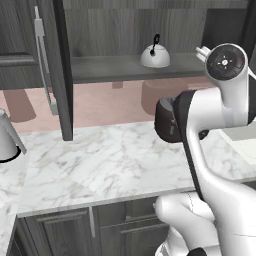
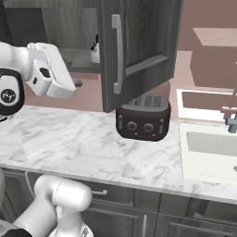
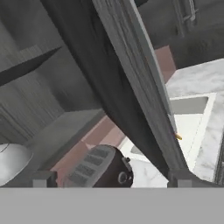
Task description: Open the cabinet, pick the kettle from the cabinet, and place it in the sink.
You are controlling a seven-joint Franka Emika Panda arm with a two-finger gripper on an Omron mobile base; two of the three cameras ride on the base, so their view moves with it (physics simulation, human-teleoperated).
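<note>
Cabinet: the dark grey wood-grain wall cabinet [image 1: 60, 70] hangs open, both doors swung out.
Kettle: small squat silver-grey dome kettle [image 1: 154, 55] with black loop handle sits upright on the cabinet shelf, far side.
Jaws: spread wide, empty, gripper [image 3: 111, 181] up beside the right door's edge.
Key relation: kettle lies left of the jaws, at the hand view's lower-left corner; black toaster [image 2: 142, 121] below.
Sink: off-white basin [image 2: 210, 152] in the white marble worktop [image 1: 110, 160], far right.

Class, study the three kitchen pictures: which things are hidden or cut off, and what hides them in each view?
- Kettle, right base view: mostly hidden behind the open cabinet door.
- Kettle, hand view: cut by the left edge.
- Sink, right base view: cut by the right edge.
- Toaster, left base view: largely covered by the arm.
- Gripper: fingertips barely rise in the hand view.
</note>
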